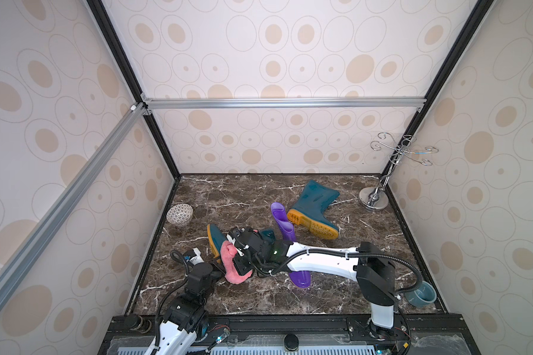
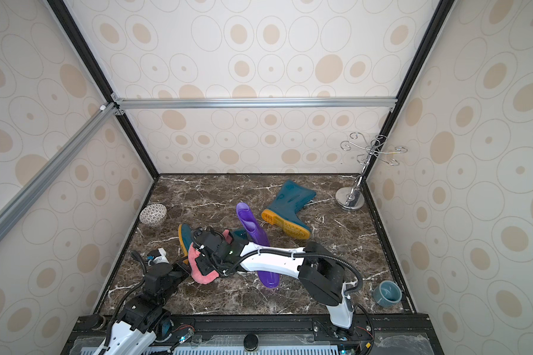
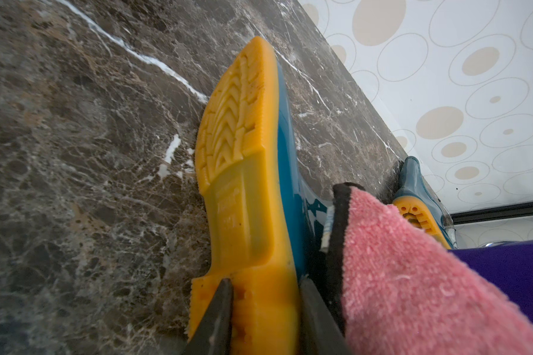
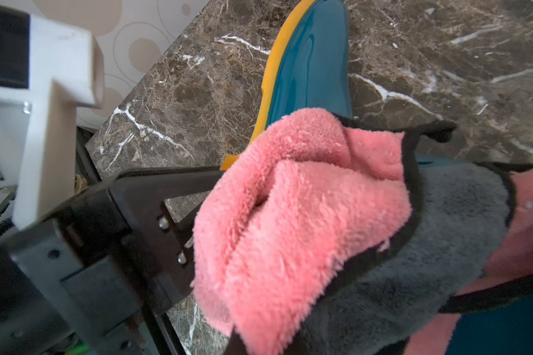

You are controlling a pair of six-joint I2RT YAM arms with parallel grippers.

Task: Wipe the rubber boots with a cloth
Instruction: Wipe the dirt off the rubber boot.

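So, writing: raised letters are moulded into the arch of the yellow sole of the near teal boot (image 3: pixel 243 215), too soft to read.
boots: three. The near teal boot lies at the left front of the marble table (image 1: pixel 259 193). The far teal boot (image 1: pixel 316 201) lies on its side toward the back, its sole turned to the front. The purple boot (image 1: pixel 282 222) lies between them, running back to front.
cloth: one, pink (image 1: pixel 232 266), with a dark edge and a grey reverse side. It is bunched against the ankle of the near teal boot, between the two grippers.
left gripper (image 3: pixel 265 295): partly closed, with its two fingers (image 3: pixel 219 313) pinching the heel of the near teal boot's sole from both sides.
right gripper (image 1: pixel 240 265): closed tight on the cloth, and the cloth touches the boot's upper.
bowls: two, a patterned bowl (image 1: pixel 179 214) at the left edge and a blue-grey bowl (image 1: pixel 420 295) at the right front corner.
stand: one chrome hook stand (image 1: pixel 373 198) in the back right corner.
hidden:
- In both top views the right arm and the cloth cover the near teal boot's shaft.
- The same arm crosses the purple boot's middle.
- In the right wrist view the right gripper's fingertips are buried in cloth.
- The left wrist view catches only a slice of the far teal boot's sole and a purple strip — both cut off.
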